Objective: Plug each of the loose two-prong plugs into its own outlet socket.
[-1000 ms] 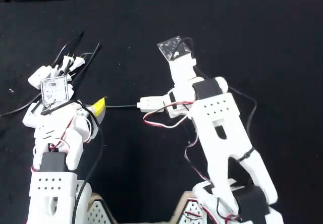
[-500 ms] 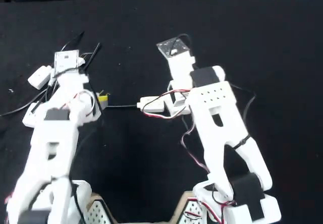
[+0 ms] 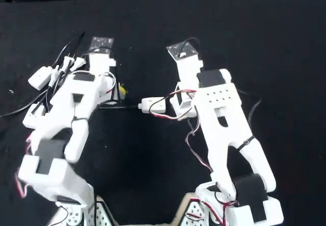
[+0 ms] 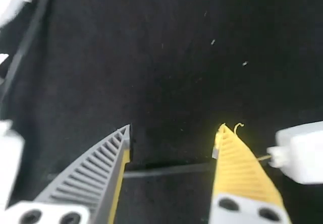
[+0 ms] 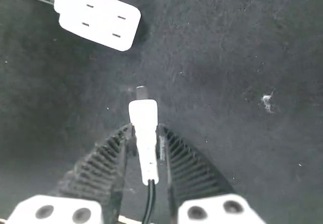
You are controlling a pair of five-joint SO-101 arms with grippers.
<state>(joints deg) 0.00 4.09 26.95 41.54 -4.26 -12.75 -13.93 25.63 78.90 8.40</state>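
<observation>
A white plug (image 5: 144, 133) with its prongs pointing forward is clamped between the fingers of my right gripper (image 5: 145, 128), which is shut on it. Ahead of it and off to one side, the white outlet block (image 5: 98, 17) lies flat with two pairs of slots facing up. My left gripper (image 4: 174, 130) is open just above the cloth, with the outlet's black cable (image 4: 166, 169) running between its grey and yellow fingers. The outlet block (image 4: 300, 153) lies just outside the yellow finger. In the high view the outlet block (image 3: 152, 105) lies between the two arms.
Loose white plugs (image 3: 71, 63) and another white block (image 3: 41, 77) with black cables lie at the far left of the black cloth (image 3: 265, 58). The right arm's red and white wires (image 3: 168, 115) hang close to the outlet.
The left arm has swung away from the loose plugs at the far left and stretched toward the middle, bringing its gripper over the outlet's cable. The right arm has shifted only slightly.
</observation>
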